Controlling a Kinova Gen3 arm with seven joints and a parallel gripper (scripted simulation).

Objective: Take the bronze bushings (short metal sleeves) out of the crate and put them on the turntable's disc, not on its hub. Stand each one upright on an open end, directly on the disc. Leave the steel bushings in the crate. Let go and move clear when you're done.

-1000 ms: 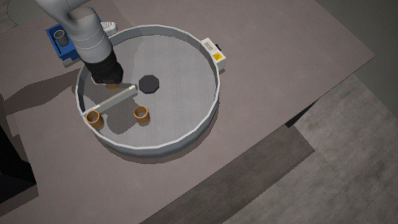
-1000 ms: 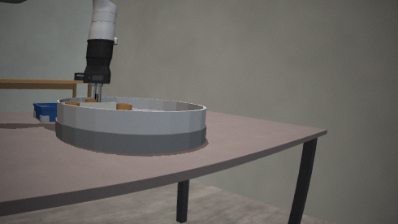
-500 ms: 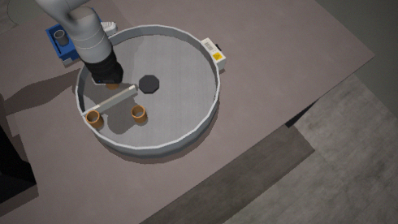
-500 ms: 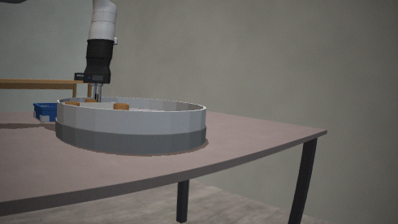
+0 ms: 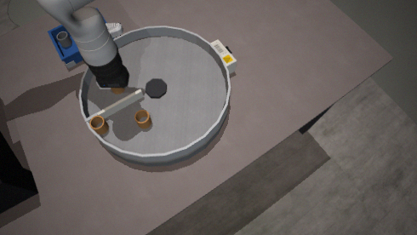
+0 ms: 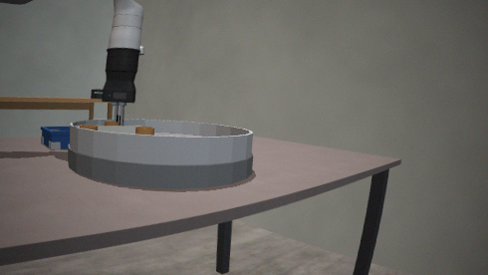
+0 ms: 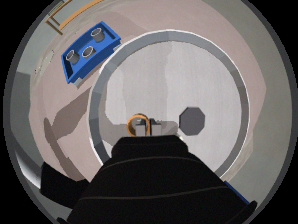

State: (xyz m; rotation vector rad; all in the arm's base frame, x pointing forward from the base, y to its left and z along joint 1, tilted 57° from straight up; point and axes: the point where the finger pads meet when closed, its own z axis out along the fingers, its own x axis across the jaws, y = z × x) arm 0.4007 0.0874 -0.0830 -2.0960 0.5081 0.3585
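So I've got my tool [image 5: 112, 81] [image 6: 120, 124] [image 7: 147, 124] pinched shut on the wall of one short bronze bushing [image 5: 117, 90] [image 6: 112, 124] [image 7: 129, 128] inside the turntable's grey rim [image 5: 230, 87] [image 6: 164, 149] [image 7: 245, 102], two more bronze ones [image 5: 143, 119] [image 6: 144, 131] standing upright across the pale bar [image 5: 123, 104], steel ones [image 5: 65, 39] [image 7: 97, 34] in the blue crate [image 5: 53, 42] [image 6: 56, 139] [image 7: 100, 59].

A brownish-pink table [image 5: 277, 42] [image 6: 319, 164] [image 7: 254, 90] stands on dark legs [image 6: 374, 219] over a mottled gray floor [image 5: 366, 174] [image 6: 164, 256]. A wooden bench [image 6: 45, 101] stands behind it, before a plain wall [image 6: 349, 65]. A small white box [image 5: 222, 55] bears a yellow label.
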